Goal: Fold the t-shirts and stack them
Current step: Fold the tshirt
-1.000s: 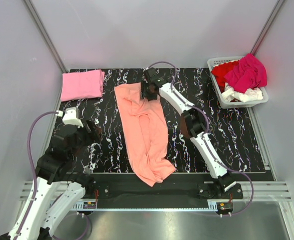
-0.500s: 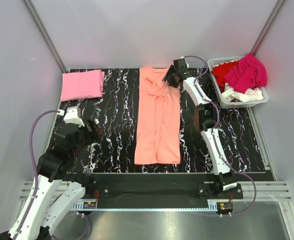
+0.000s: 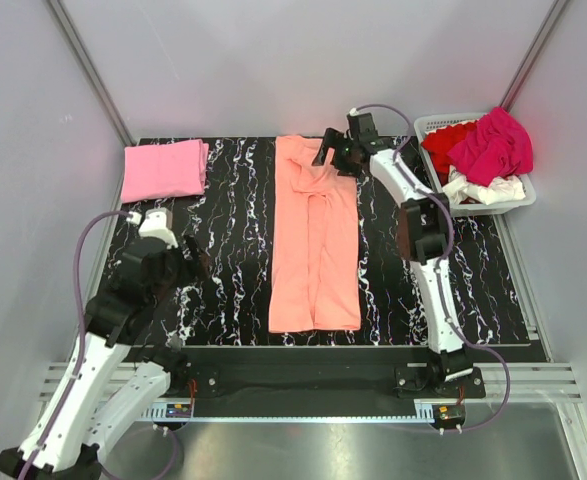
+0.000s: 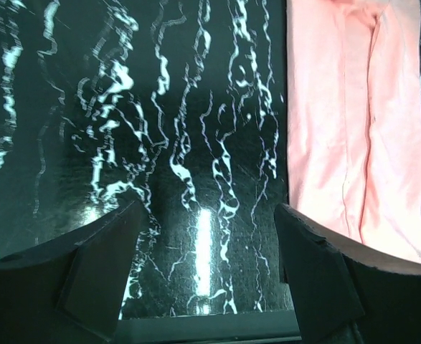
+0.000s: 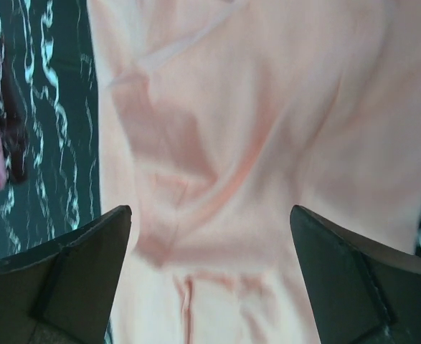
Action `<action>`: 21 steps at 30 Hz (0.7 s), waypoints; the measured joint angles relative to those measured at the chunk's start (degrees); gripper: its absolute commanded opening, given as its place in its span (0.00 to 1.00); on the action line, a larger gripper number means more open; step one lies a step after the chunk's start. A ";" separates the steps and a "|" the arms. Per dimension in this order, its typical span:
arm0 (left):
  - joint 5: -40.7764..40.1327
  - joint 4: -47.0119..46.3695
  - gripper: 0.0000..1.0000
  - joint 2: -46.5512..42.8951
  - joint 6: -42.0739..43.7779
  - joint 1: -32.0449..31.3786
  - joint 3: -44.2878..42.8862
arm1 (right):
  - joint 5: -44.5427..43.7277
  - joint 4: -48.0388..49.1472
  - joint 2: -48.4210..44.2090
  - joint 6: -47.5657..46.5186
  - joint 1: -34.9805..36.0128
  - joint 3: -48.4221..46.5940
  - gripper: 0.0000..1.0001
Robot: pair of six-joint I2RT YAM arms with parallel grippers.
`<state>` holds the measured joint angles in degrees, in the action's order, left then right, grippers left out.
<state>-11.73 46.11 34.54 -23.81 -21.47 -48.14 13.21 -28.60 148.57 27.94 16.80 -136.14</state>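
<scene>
The salmon-orange t-shirt [image 3: 316, 240] lies in a long strip on the table [image 3: 223, 230]. The right gripper [image 3: 333, 157] hangs open over its far end, the left gripper [image 4: 205, 211] open over bare table — grasp the near edge squarely, then fold toward the far end.

Left wrist: salmon-orange t-shirt [image 4: 353, 122] cut off by top edge, I get one strip only. Right wrist: same shirt blurred, overfills frame. Top view: white t-shirt [image 3: 473, 188] mostly buried under magenta t-shirt [image 3: 493, 143] in basket [image 3: 431, 122]
</scene>
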 measured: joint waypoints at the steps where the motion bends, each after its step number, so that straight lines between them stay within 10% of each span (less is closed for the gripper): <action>1: 0.52 -0.20 0.78 0.83 0.02 0.00 0.00 | -0.04 -0.94 -2.49 -0.55 0.04 2.36 1.00; 12: 11.87 -10.51 0.74 11.08 -9.22 -5.68 10.78 | -7.32 1.31 -66.49 7.63 1.64 65.92 0.87; 21: 12.96 -20.52 0.72 20.17 -17.84 -18.29 15.98 | -10.29 -6.86 -74.53 15.67 13.33 93.94 0.69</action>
<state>1.23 25.58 54.72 -41.65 -39.77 -32.16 2.92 -35.46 74.04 43.62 30.13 -42.19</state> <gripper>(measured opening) 0.723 0.749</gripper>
